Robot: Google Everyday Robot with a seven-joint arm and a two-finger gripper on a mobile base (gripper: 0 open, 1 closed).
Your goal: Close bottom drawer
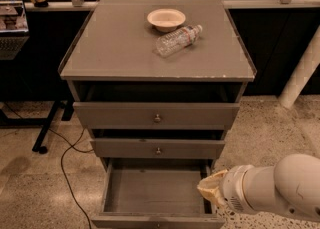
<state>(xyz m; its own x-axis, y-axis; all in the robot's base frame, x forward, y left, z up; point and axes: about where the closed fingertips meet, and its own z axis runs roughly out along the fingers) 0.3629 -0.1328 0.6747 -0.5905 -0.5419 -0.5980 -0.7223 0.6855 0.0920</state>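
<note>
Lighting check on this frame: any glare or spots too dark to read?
Camera view: cabinet top evenly lit, no hard glare, faint shine on the bottle; recesses above the top drawer and middle drawer go black; bottom drawer inside dim but readable; gripper, by its right side, well lit.
</note>
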